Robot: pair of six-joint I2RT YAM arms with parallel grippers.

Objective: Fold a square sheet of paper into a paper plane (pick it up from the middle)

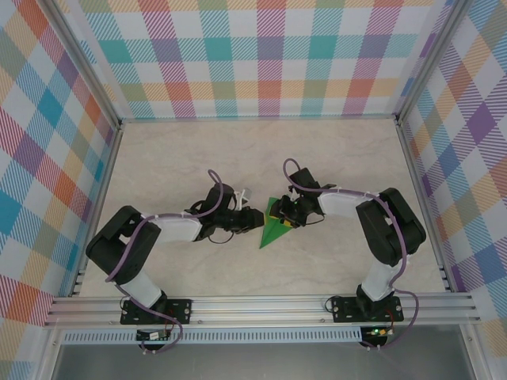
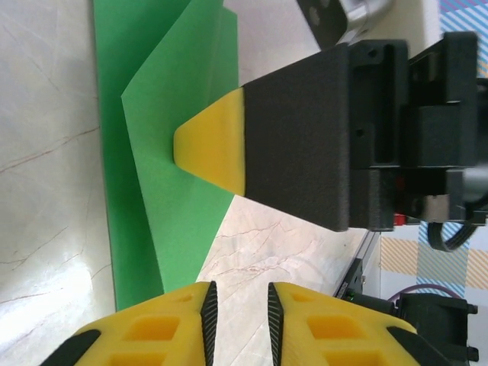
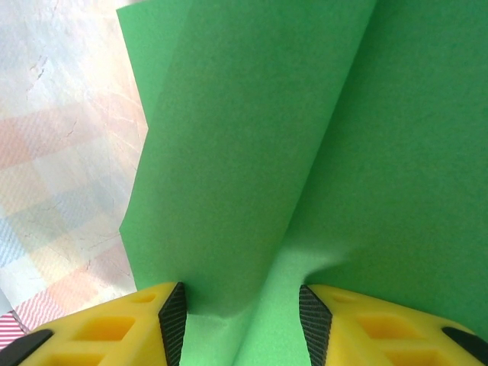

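The green sheet of paper [image 1: 275,227] lies on the marble table between both arms, folded into a pointed wedge with its tip toward the near edge. In the left wrist view the paper [image 2: 145,114] shows layered flaps, and a yellow fingertip [image 2: 210,149] of my right gripper presses down on it. My right gripper [image 1: 288,212] stands open over the wedge's wide end, and a raised fold of the paper [image 3: 252,152] runs between its pads. My left gripper [image 1: 255,219] sits just left of the paper. Its jaws [image 2: 239,297] are open a narrow gap over bare table.
The marble tabletop [image 1: 261,150] runs back to plaid walls on three sides. An aluminium rail [image 1: 261,305] with both arm bases crosses the near edge. The two grippers are close together, almost tip to tip.
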